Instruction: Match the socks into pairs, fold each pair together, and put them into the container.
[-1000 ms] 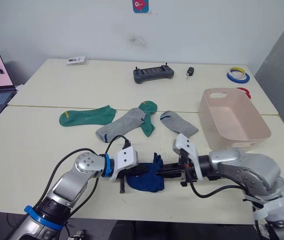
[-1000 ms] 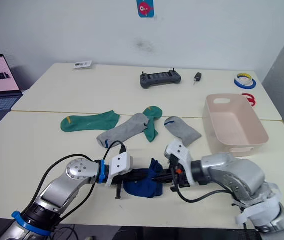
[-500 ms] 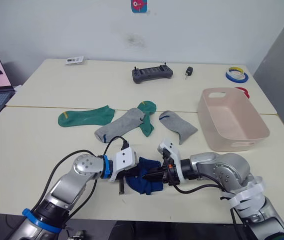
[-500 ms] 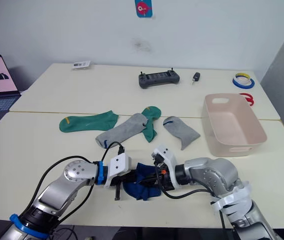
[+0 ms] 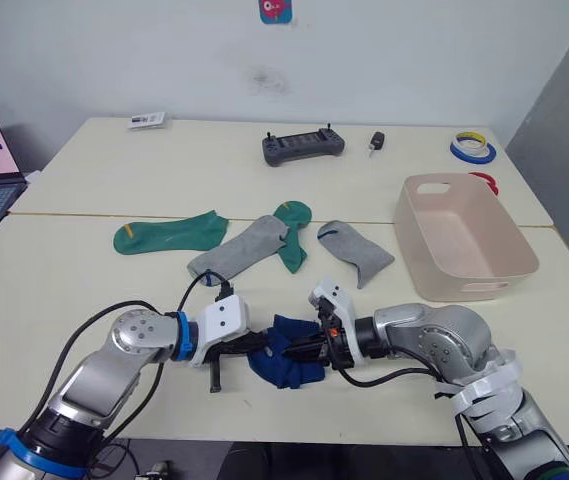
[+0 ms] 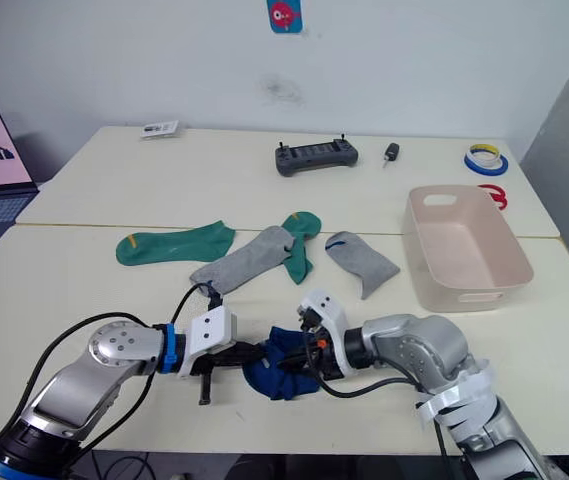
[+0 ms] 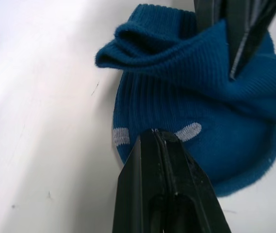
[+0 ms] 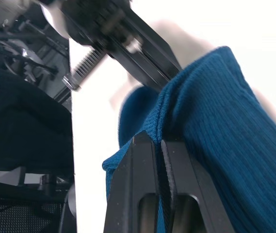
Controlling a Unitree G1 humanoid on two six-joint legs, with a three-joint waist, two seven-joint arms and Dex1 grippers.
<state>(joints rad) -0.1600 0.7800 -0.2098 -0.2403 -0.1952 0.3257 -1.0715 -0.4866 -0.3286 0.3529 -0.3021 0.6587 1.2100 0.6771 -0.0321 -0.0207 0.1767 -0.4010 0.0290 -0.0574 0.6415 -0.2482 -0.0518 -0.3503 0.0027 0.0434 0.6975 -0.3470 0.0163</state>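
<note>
**Two pincers pinched the blue socks**

The blue socks (image 5: pixel 286 351) lay in a soft heap near the front edge of the surface (image 5: pixel 84 290), between the two arms. The left pincer (image 5: pixel 256 343) was closed tight on the heap's left edge. The right pincer (image 5: pixel 307 346) was clamped on a folded ridge of blue cloth from the other side.

These socks looked light and floppy. They would bend and bunch up, not hold a shape. I think the best place to grip was a thick fold or the ribbed cuff, because a thin single layer could slip out. Pulling too hard might stretch the heap open.

Farther back lay one green sock (image 5: pixel 169 234), a grey sock (image 5: pixel 241 248) lapping over another green sock (image 5: pixel 292 232), and a second grey sock (image 5: pixel 356 252) just beside them. The pink tub (image 5: pixel 509 275) stood to the right, with no socks in it. It was well apart from the blue heap.
</note>
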